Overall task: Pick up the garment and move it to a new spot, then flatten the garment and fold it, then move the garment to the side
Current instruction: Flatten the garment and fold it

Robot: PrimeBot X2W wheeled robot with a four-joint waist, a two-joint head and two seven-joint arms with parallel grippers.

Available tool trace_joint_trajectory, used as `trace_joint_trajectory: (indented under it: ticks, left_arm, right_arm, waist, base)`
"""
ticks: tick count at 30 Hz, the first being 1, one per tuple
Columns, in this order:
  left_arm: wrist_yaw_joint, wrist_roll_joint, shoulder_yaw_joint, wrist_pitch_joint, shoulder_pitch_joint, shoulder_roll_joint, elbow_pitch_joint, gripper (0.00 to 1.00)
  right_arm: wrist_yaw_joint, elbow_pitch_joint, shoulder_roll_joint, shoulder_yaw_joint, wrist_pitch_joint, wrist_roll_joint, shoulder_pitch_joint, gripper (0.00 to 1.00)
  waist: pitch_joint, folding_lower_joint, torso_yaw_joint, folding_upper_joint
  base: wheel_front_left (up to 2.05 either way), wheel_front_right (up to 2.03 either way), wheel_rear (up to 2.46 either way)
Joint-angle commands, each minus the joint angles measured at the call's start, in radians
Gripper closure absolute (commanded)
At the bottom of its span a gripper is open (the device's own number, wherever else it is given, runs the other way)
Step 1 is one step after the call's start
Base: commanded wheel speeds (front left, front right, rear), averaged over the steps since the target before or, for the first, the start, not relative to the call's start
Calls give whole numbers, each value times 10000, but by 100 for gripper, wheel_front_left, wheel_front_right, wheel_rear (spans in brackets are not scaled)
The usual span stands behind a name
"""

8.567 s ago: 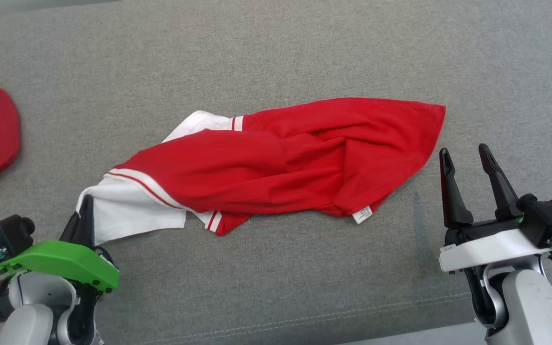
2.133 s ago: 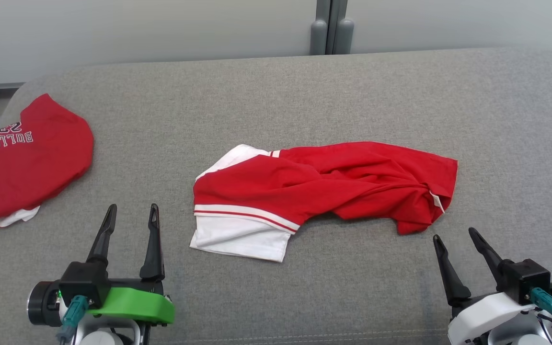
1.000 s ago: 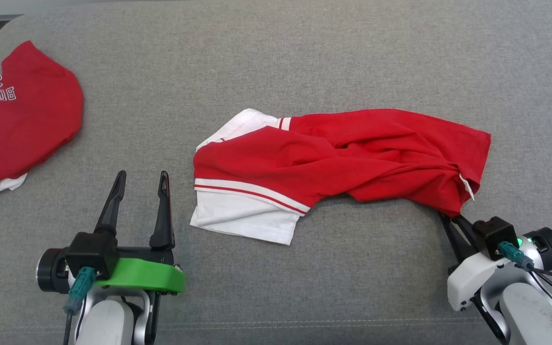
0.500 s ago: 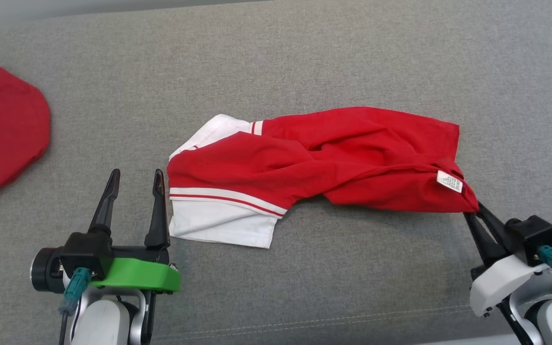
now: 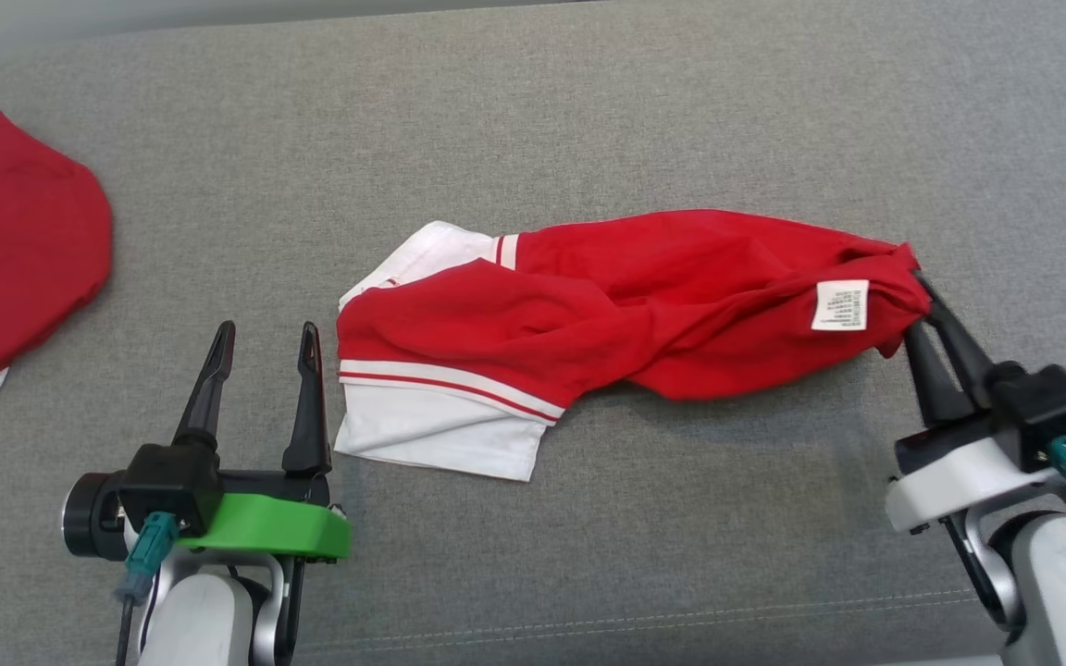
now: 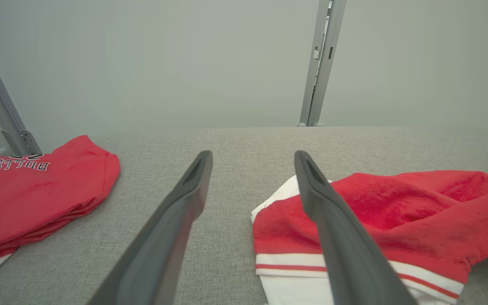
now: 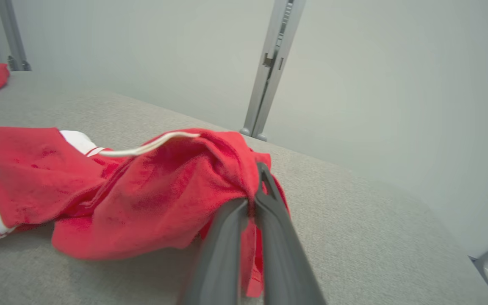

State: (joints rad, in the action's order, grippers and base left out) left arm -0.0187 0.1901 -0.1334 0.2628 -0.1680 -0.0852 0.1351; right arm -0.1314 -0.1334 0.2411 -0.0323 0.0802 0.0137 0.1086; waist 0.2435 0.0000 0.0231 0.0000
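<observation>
— What has changed?
— The right hand [image 5: 917, 301] has lifted the red-and-white shirt's [image 5: 625, 314] 3 o'clock end off the grey surface [image 5: 588, 111], its fingers clamped on the cloth.
— And the rest?
— The white sleeve [image 5: 431, 439] lies flat at 9 o'clock. The left hand [image 5: 267, 328] hovers just beside it, fingers spread and empty. A Bulls jersey [image 5: 24, 250] sits well apart, farther toward 9 o'clock.

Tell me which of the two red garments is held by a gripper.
The crumpled red-and-white garment in the middle: the right gripper is shut on its right end. The lettered red garment at the far left lies untouched.
</observation>
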Motion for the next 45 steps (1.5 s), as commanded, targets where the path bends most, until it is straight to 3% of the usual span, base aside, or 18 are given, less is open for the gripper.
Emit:
trace_joint_trajectory:
  ticks: [1, 7, 9, 14, 20, 25, 26, 27, 34, 40, 45]
  left_arm:
    - [-56, -7, -1, 25, -190, -11, 22, 0]
    - [-86, 34, -53, 16, -240, 32, 111, 0]
    - [-121, 41, -102, 14, -271, 67, 131, 0]
    - [-99, 67, -111, 16, -275, 122, 98, 0]
    - [-87, 71, -62, 14, -254, 168, 51, 0]
    - [-116, 47, -34, 15, -304, 186, 57, 0]
    - [-130, 37, -35, 16, -306, 187, 69, 0]
    - [-137, 23, -27, 15, -306, 188, 81, 0]
    - [-160, -42, 39, 16, -217, 180, 135, 0]
    - [-58, -72, 197, 16, 77, 67, 151, 0]
    - [6, -42, 307, 16, 188, -75, 131, 0]
  right_arm:
    - [14, 536, -5, -228, 239, 153, 319, 100]
    - [14, 2642, -183, -765, 1005, 196, 1192, 100]
    - [16, 3928, -256, -562, 1305, 288, 1632, 100]
    - [16, 5546, -245, 0, 1534, 486, 2106, 100]
    - [16, 6353, -152, 1038, 1710, 1335, 2241, 100]
    - [16, 6747, -442, 1740, 1789, 1949, 2083, 100]
    - [16, 6871, -517, 1801, 1797, 1978, 2047, 65]
    - [16, 6966, -626, 1869, 1807, 1945, 2041, 0]
    - [16, 6715, -792, 2250, 1845, 1324, 1420, 0]
    - [16, 4883, -954, 2656, 1832, 809, 425, 0]
    - [14, 3043, -1211, 2370, 1808, 32, -33, 0]
  waist:
    - [-9, 0, 94, 0]
    - [-19, 0, 298, 0]
    - [-2, 0, 431, 0]
    - [80, 0, 555, 0]
    - [206, 0, 531, 0]
    - [256, 0, 416, 0]
    - [257, 0, 395, 0]
    - [262, 0, 368, 0]
    - [181, 0, 242, 0]
    - [-48, 0, -47, 0]
    - [-329, 0, -238, 0]
  base:
    - [0, 0, 0]
    - [0, 0, 0]
    - [0, 0, 0]
    - [0, 0, 0]
    - [0, 0, 0]
    - [0, 0, 0]
    - [0, 0, 0]
    - [0, 0, 0]
    - [0, 0, 0]
    - [0, 0, 0]
    - [0, 0, 0]
